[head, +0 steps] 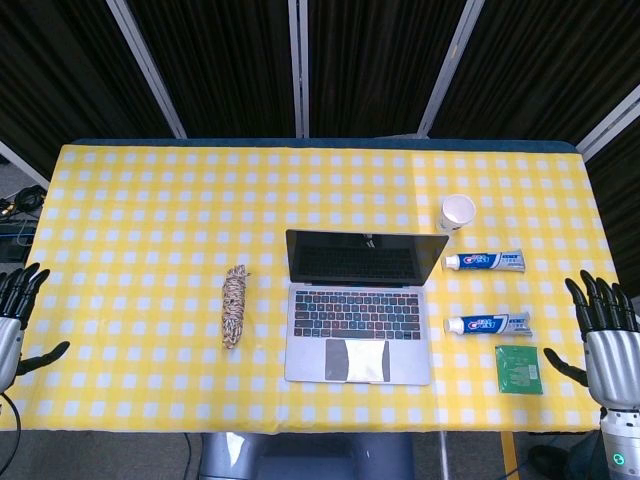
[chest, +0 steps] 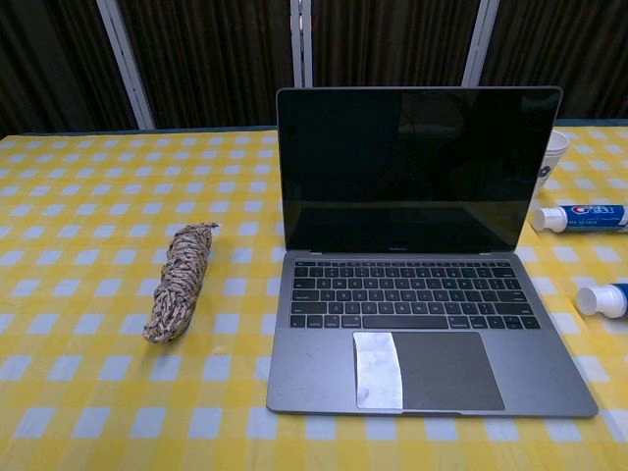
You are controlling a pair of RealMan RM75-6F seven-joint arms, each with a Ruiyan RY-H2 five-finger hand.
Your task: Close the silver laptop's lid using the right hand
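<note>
**Silver laptop open, my hands wide at the table edges**

Silver laptop (head: 358,308) sits open near the middle of my yellow checked tablecloth (head: 150,210) in the head view, dark screen upright. A coiled bundle of braided rope (head: 234,306) lies to its left; a white paper cup (head: 457,212), two toothpaste tubes (head: 484,261) (head: 488,324) and a green flat packet (head: 518,368) lie to its right. My right hand (head: 605,335) hovers well apart from the laptop, fingers spread, holding nothing. My left hand (head: 18,315) likewise.

In the chest view the laptop (chest: 422,324) faces me, a white patch (chest: 378,369) on its trackpad; neither hand shows
</note>
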